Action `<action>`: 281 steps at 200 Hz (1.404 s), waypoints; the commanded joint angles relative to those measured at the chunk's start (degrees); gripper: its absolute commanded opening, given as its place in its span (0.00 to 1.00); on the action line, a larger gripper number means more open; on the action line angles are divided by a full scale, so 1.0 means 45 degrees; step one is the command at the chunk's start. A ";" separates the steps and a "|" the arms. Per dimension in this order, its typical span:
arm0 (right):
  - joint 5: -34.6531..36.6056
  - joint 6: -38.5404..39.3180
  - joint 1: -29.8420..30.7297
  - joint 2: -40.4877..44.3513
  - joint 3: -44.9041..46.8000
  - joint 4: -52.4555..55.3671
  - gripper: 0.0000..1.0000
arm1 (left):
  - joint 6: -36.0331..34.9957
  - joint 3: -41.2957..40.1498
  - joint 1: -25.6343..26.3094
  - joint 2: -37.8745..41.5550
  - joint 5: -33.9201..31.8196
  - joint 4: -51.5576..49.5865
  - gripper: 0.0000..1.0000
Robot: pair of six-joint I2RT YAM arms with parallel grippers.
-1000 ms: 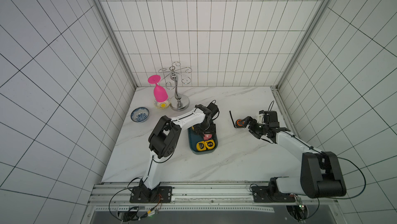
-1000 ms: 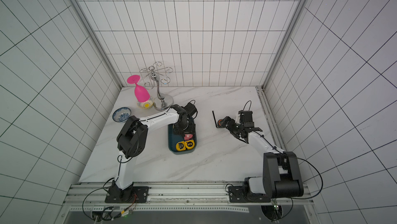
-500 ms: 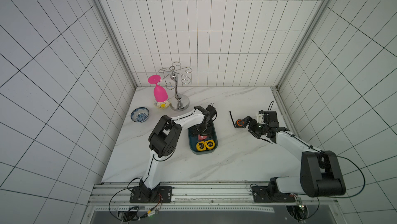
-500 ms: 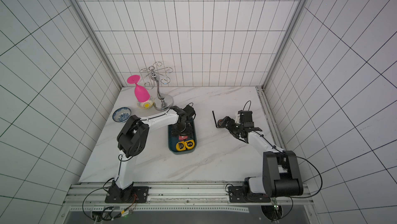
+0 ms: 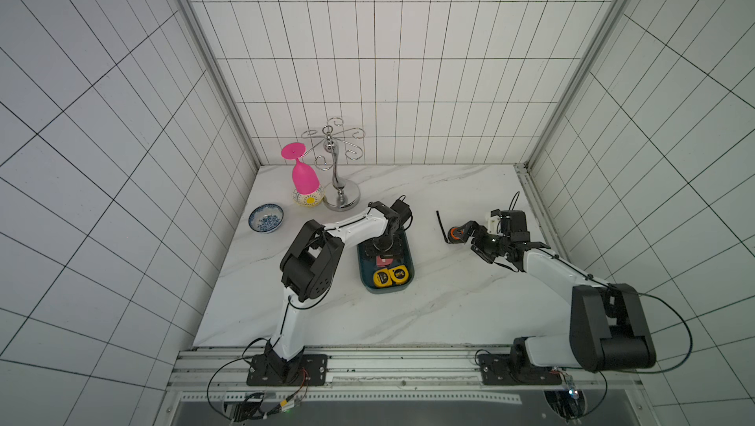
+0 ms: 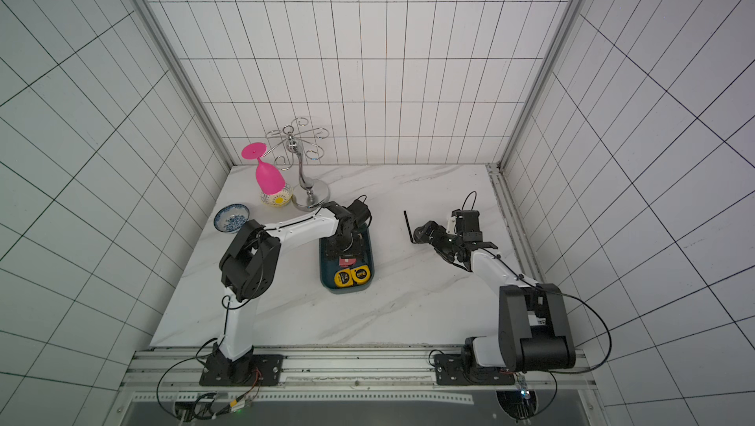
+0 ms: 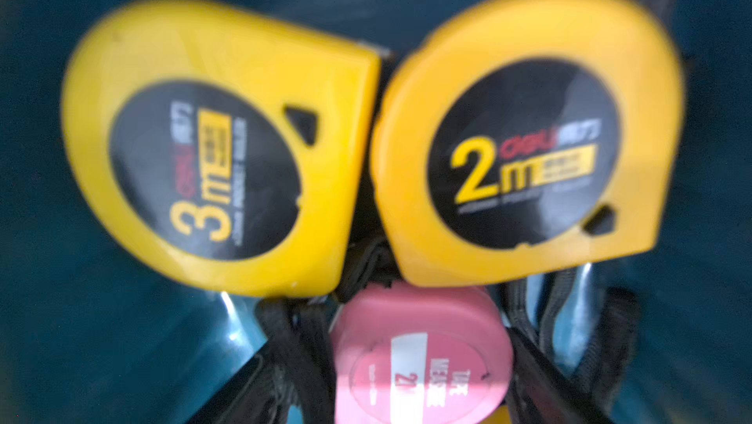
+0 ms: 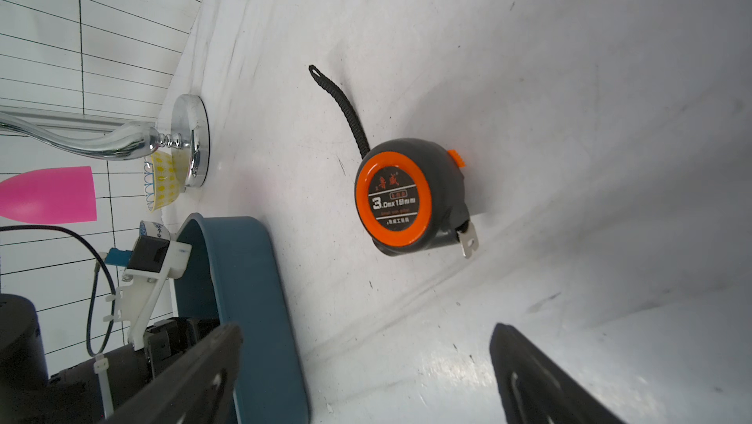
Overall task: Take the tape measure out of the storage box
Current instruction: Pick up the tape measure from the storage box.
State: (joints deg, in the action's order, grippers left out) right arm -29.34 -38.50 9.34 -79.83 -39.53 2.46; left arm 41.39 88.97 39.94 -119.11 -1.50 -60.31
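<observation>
The storage box [image 5: 386, 289] [image 6: 347, 290], a dark teal tray, lies mid-table. At its near end lie two yellow tape measures [image 5: 390, 275] [image 7: 203, 145], side by side. Behind them lies a pink tape measure [image 7: 423, 361] [image 5: 384, 259]. My left gripper [image 7: 407, 332] [image 5: 383, 254] reaches down into the box, its black fingers pressed against both sides of the pink one. An orange-and-grey tape measure [image 8: 401, 198] [image 5: 455, 234] rests on the table to the right of the box. My right gripper [image 8: 366, 332] [image 5: 470, 238] hovers open just beside it, holding nothing.
A blue-and-white bowl [image 5: 266, 218] sits at the left of the table. At the back left a chrome rack [image 5: 339, 191] stands next to a pink goblet [image 5: 304, 176] upturned over a yellow-patterned bowl. The box wall [image 8: 244, 279] lies well to the left of my right gripper.
My left gripper's jaws have narrowed around the pink tape measure inside the box. The right arm and the orange-and-grey tape measure have stayed put.
</observation>
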 commanded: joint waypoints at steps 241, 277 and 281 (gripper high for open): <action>-0.0135 -0.0292 -0.0123 0.0142 -0.0104 -0.0488 0.99 | -0.0667 -0.0781 0.0225 0.0155 -0.1034 0.0671 0.61; -0.0178 -0.0311 -0.0121 0.0128 -0.0083 -0.0546 1.00 | -0.0511 -0.0826 0.0246 0.0704 -0.1073 0.0549 0.35; -0.0188 -0.0302 -0.0123 0.0141 -0.0083 -0.0546 1.00 | -0.0489 -0.0826 0.0255 0.0795 -0.1074 0.0518 0.33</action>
State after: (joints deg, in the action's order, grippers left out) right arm -29.58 -39.66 9.34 -79.61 -39.53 1.08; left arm 38.79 85.30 41.15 -117.43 -5.39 -57.89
